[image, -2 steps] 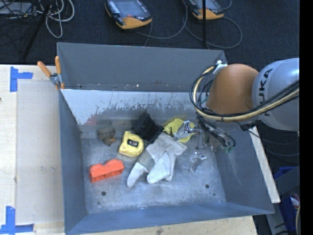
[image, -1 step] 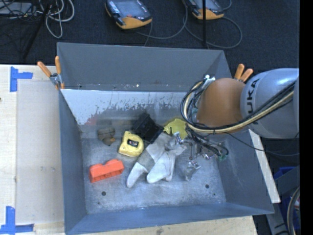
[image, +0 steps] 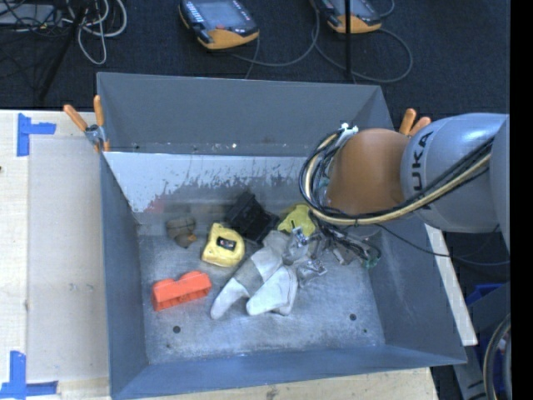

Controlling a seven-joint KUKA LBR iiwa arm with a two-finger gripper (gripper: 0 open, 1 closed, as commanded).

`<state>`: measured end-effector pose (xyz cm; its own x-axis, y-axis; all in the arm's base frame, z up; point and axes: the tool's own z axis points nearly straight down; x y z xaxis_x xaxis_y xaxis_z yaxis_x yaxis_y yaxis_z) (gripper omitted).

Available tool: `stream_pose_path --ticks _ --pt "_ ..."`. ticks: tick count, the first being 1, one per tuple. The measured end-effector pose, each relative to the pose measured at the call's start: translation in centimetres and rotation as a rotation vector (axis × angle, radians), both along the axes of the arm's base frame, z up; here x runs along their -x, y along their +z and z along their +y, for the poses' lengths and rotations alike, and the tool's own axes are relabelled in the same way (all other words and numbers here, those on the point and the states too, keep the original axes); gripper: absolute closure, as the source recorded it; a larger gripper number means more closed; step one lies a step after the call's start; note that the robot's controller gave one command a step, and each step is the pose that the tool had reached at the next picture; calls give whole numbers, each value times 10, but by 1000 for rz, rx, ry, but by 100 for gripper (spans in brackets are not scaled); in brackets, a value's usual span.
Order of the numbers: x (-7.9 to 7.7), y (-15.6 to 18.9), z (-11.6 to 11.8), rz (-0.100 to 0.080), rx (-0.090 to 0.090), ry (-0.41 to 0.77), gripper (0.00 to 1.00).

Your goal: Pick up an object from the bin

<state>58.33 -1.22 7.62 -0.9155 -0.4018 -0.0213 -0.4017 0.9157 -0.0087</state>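
Note:
My gripper (image: 306, 255) is low in the bin's right half, under the arm's wrist. It is at the right edge of a crumpled white and grey cloth (image: 260, 287) that lies in the middle of the floor. A yellow crumpled thing (image: 295, 220) lies just behind the gripper, partly hidden by the wrist. A black block (image: 248, 215) sits to the left of that. A yellow tape measure (image: 222, 247) lies beside the cloth's upper left end.
An orange-red toy block (image: 181, 291) lies at the front left, and a brownish-grey lump (image: 180, 228) sits near the back left wall. A small green thing (image: 371, 262) peeks out under the wrist on the right. Bare floor stretches along the front.

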Motion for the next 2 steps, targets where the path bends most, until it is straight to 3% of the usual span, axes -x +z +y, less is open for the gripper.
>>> stream_pose_path --ticks 2 --pt "2 3 0 8 0 1 100"
